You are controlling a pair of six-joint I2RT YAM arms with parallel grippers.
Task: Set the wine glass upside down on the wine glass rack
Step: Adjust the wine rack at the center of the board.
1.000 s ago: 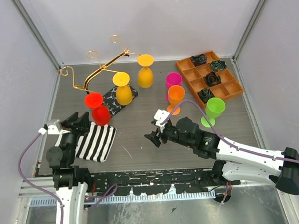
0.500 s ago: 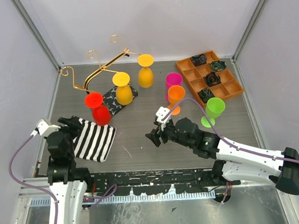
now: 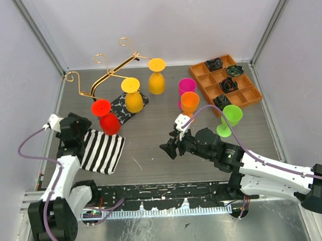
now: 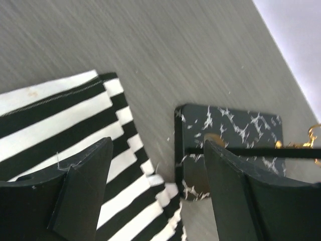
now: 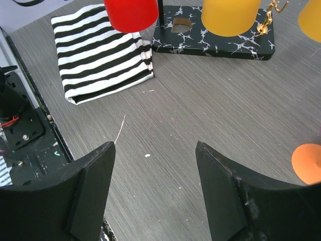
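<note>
My left gripper (image 4: 158, 150) has pulled back from the red plastic wine glass (image 3: 105, 118) over the last second, and its jaws have spread wide. They now stand apart with nothing between them, above the edge of the black-and-white striped cloth (image 3: 104, 152). The red glass has not moved with the arm. It stays foot-up, bowl-down at the near end of the thin gold wire wine glass rack (image 3: 112, 73), beside the rack's marbled black-and-white base (image 4: 225, 125). Two yellow plastic wine glasses (image 3: 132, 95) hang the same way further along the bar. I read that as the red glass released and holding on its hook, so this placement looks done.

My right gripper (image 5: 155, 148) has barely moved. Its jaws are apart and empty over bare table. An orange wine glass (image 3: 189, 103) and a green one (image 3: 231, 116) stand upright near it, likely the next candidates.
</note>
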